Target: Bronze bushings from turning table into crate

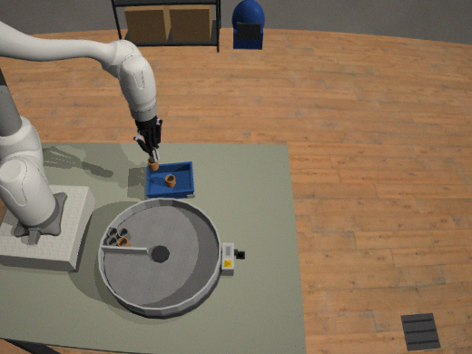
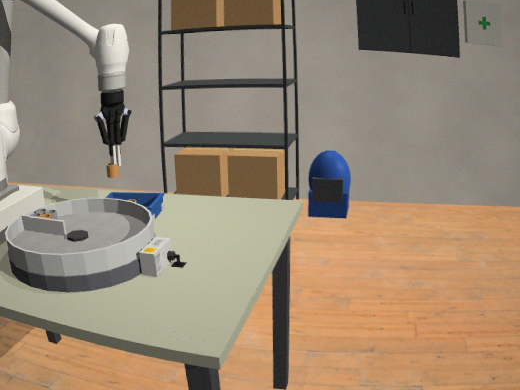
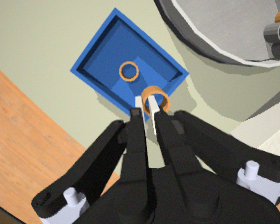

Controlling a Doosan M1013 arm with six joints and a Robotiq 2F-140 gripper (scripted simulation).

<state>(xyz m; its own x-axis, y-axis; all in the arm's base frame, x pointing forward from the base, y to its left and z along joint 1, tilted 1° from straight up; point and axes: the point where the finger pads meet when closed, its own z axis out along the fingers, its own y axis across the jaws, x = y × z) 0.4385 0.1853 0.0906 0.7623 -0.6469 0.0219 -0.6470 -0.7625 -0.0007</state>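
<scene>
My gripper (image 1: 155,157) (image 2: 115,162) (image 3: 145,104) is shut on a bronze bushing (image 1: 153,165) (image 2: 112,171) (image 3: 164,97), gripping its wall. It hangs above the left back corner of the blue crate (image 1: 169,195) (image 2: 155,206) (image 3: 95,41). Another bronze bushing (image 1: 171,181) (image 3: 129,71) stands inside the crate. On the turning table (image 1: 172,221) (image 2: 100,224) (image 3: 230,30), a bronze bushing (image 1: 123,241) (image 2: 45,216) stands against the divider, grouped with steel bushings (image 1: 112,231) (image 3: 271,33). The crate's inside is mostly hidden in the exterior view.
The divider (image 1: 127,250) (image 2: 44,224) runs from the turning table's rim to its dark hub (image 1: 160,253) (image 2: 78,235). A small grey box (image 1: 228,259) (image 2: 155,257) sits at its right side. The white arm base (image 1: 50,253) stands left of it.
</scene>
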